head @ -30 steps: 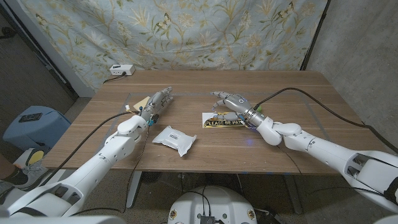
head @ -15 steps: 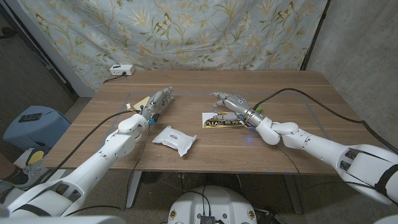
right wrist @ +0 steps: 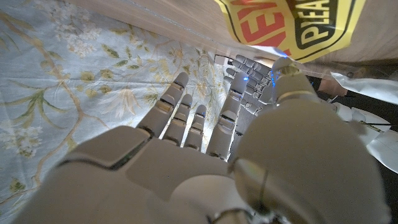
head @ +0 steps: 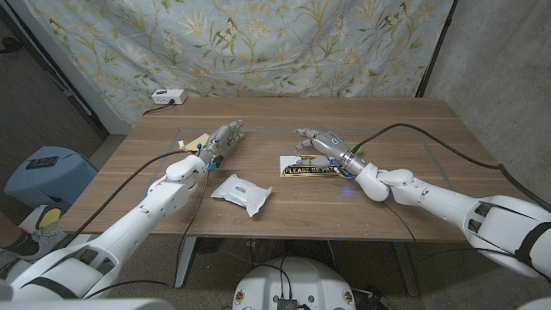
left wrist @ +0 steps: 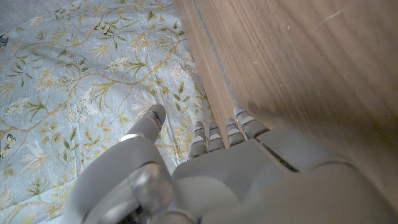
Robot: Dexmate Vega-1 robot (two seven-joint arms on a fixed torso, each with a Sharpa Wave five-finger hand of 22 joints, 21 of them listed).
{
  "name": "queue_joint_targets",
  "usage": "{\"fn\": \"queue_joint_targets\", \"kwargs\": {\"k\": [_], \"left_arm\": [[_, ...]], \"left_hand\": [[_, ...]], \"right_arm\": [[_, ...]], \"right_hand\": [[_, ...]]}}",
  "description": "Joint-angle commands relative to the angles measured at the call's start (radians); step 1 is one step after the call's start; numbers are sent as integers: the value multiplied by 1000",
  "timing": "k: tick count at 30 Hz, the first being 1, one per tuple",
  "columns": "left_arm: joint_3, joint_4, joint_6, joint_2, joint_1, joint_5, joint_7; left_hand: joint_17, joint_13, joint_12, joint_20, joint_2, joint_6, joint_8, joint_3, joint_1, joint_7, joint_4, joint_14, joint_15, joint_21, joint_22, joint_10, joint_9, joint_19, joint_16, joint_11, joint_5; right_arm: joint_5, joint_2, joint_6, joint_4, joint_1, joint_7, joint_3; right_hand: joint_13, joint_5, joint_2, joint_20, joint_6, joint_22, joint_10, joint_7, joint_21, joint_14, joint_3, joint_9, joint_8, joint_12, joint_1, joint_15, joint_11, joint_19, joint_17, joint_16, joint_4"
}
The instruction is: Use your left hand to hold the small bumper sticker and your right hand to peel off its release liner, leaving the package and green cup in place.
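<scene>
The small bumper sticker (head: 312, 168) lies flat on the wooden table (head: 413, 138), just right of centre, yellow and black with "PLEASE BE PA..." readable along it. The right robot hand (head: 320, 144) hovers over the sticker's far edge, at about twelve o'clock from it, fingers partly open and holding nothing. In the right wrist view those fingers (right wrist: 180, 115) fan out apart, with the sticker (right wrist: 292, 25) showing its red and black lettering just past the thumb. Whether any fingertip touches the sticker, I cannot tell.

Over at nine o'clock from the sticker, well apart, the left robot hand (head: 217, 141) sits near the table with its fingers stretched out toward the far edge, nothing in it. The left wrist view shows its fingers (left wrist: 217, 134) straight and side by side, thumb set off to one side.

The white package (head: 242, 192) lies at about eight o'clock from the sticker, near the table's front edge, between the two arms. A floral cloth (head: 258, 43) hangs behind the table.
</scene>
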Motion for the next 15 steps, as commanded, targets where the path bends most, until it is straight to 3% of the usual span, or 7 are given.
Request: {"fn": "queue_joint_targets", "kwargs": {"k": [1,9,15], "left_arm": [[19,30,-5,-23,-26,5,-28],[22,18,-2,-25,-20,10,-19],[21,-6,5,-13,-6,11,-11]], "left_hand": [[4,4,-3,3,2,2,3,-3,10,0,2,-2,5,-1,2,-1,3,8,5,7,6],[4,4,-2,1,2,1,3,-5,11,0,2,-3,5,-1,2,-1,3,8,5,6,7],[4,4,-3,2,2,1,3,-6,12,0,2,-1,4,-1,2,-2,3,8,5,7,7]], "right_arm": [[25,-76,-40,-137,-56,68,47],[15,-93,-47,-171,-86,82,78],[9,-91,-59,-169,-106,77,90]], "right_hand": [[2,6,-3,-6,-5,3,8,-5,4,11,3,2,-6,8,8,-92,1,9,5,8,1],[1,8,-4,-5,-18,3,8,-5,4,12,3,2,-14,7,6,-91,1,9,6,8,3],[2,14,-9,-3,-106,3,5,2,1,9,0,4,-59,2,-4,-88,4,6,9,5,9]]}}
